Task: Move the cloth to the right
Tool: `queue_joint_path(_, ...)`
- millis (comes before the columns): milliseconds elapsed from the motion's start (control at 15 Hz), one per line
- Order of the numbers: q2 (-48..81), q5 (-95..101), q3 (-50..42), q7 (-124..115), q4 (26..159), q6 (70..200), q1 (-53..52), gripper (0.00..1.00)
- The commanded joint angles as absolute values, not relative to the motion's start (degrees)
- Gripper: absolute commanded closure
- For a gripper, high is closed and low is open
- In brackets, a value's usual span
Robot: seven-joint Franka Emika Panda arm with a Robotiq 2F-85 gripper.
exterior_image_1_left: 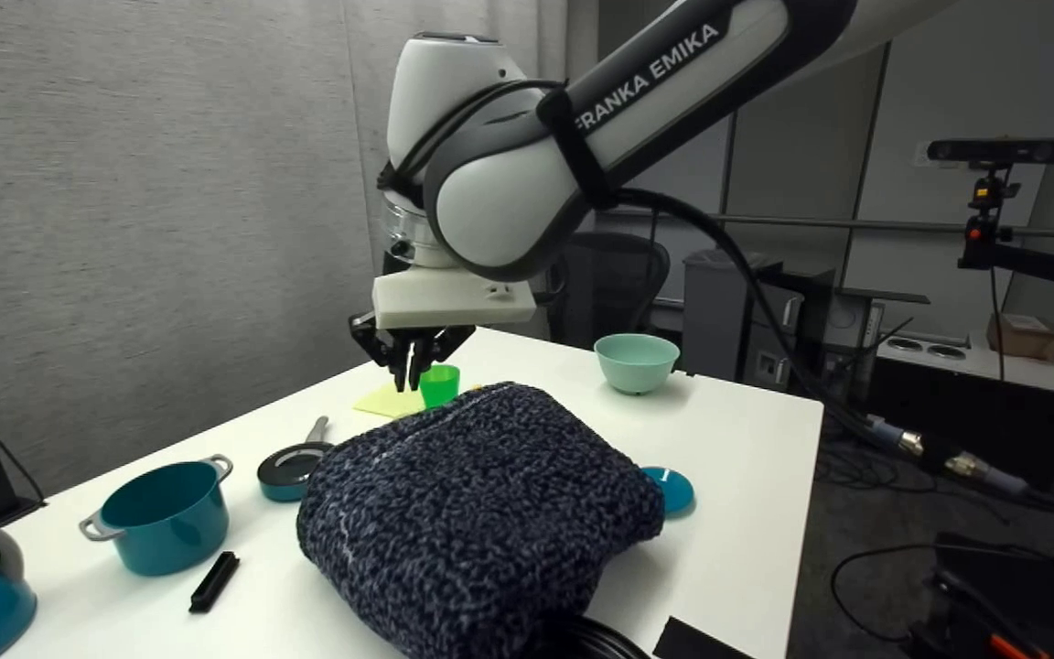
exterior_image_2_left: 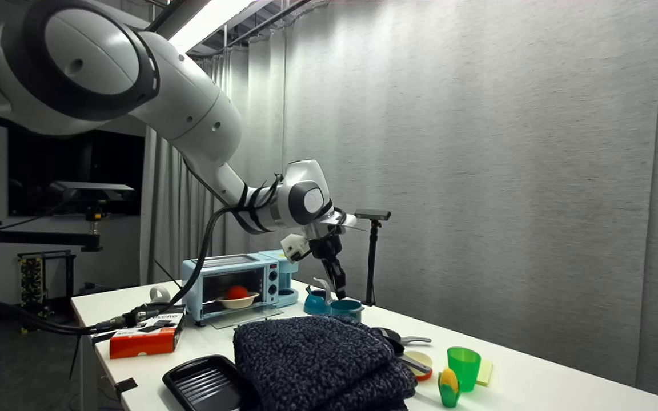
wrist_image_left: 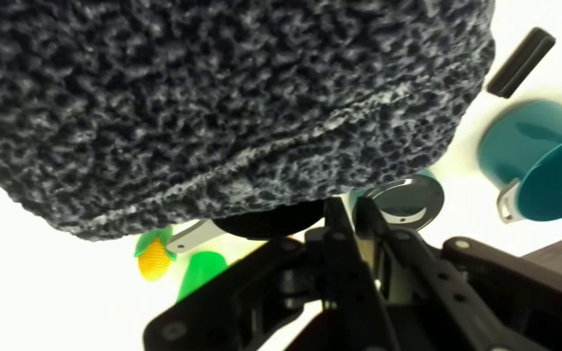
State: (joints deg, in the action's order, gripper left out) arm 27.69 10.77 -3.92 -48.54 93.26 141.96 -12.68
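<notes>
The cloth point(exterior_image_1_left: 481, 513) is a large dark navy knit flecked with white. It lies folded and rumpled on the white table, and it also shows in an exterior view point(exterior_image_2_left: 317, 359) and across the upper part of the wrist view point(wrist_image_left: 212, 107). My gripper point(exterior_image_1_left: 407, 383) hangs in the air beside one long edge of the cloth, pointing down. In the wrist view its fingertips point(wrist_image_left: 350, 202) are just off that edge, with only a narrow gap between them and nothing in it. In an exterior view the fingers point(exterior_image_2_left: 340, 295) show above and behind the cloth.
A teal pot point(exterior_image_1_left: 170, 522), a small lidded pan point(exterior_image_1_left: 289, 471), a black marker point(exterior_image_1_left: 214, 582) and a green cup point(exterior_image_1_left: 440, 386) stand along one side of the cloth. A mint bowl point(exterior_image_1_left: 637, 361) and blue lid point(exterior_image_1_left: 671, 491) lie on another. A black tray point(exterior_image_2_left: 206, 382) and toaster oven point(exterior_image_2_left: 232, 285) are nearby.
</notes>
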Motion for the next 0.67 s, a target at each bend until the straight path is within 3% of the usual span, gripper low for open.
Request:
queue_joint_path(0,28.9,7.5,-0.7,-41.9,89.8,139.4,-12.1,0.54)
queue_joint_path(467,33.6,2.8,1.9,-36.0,86.1,135.0,-13.1,0.02)
queue_joint_path(533,34.4,2.4,2.1,-36.1,86.2,135.8,-13.2,0.45)
queue_joint_path(600,35.2,2.6,2.0,-35.9,86.1,135.7,-13.3,0.41)
